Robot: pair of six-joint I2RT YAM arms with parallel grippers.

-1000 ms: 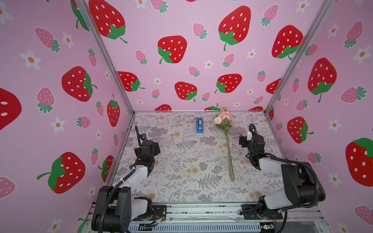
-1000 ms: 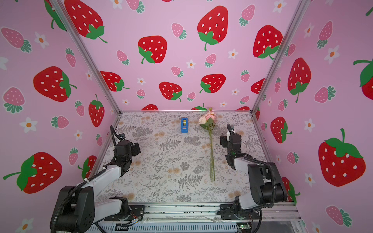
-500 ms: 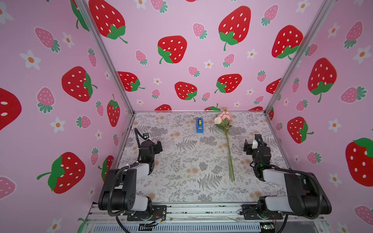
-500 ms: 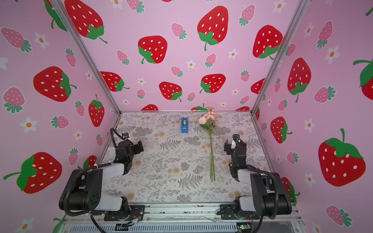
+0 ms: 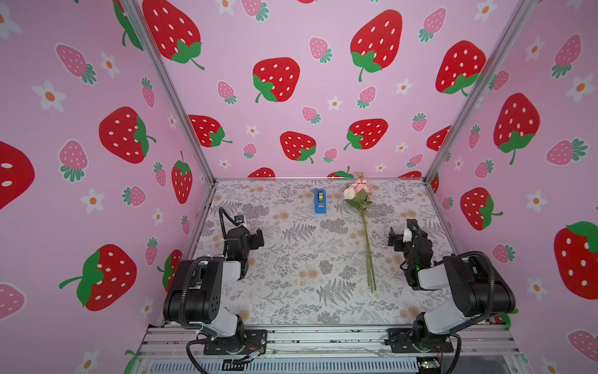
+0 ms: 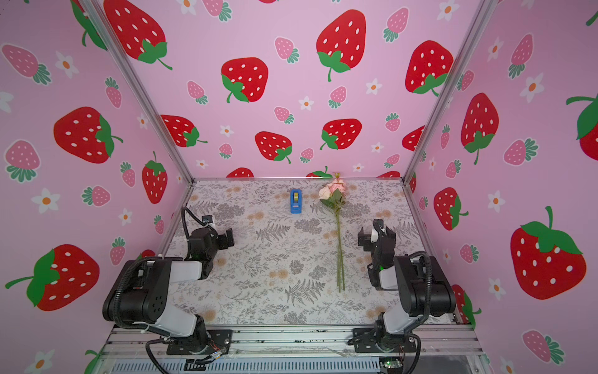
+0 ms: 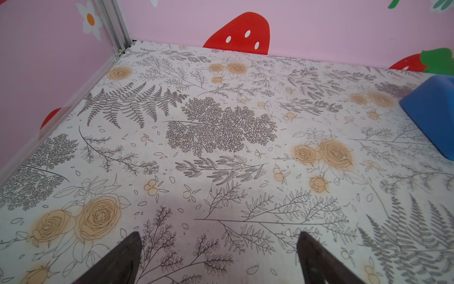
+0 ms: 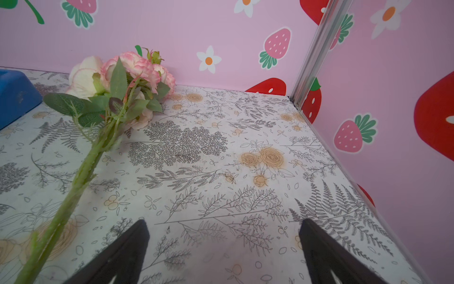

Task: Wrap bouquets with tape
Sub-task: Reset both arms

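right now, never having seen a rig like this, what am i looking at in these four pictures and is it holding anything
This is a table inside pink strawberry-print walls, with two robot arms mounted at its near edge. Each ends in a two-finger clamp: the left gripper and the right gripper. Both top views come from one camera head looking down on everything. The other two pictures come from cameras on the wrists; the dark wedges in them are that gripper's own fingers. On the table lie a bouquet of pink and cream flowers, stems pointing toward the arms, and a blue tape dispenser beside the blooms, not touching them. Both grippers are open and hold nothing.
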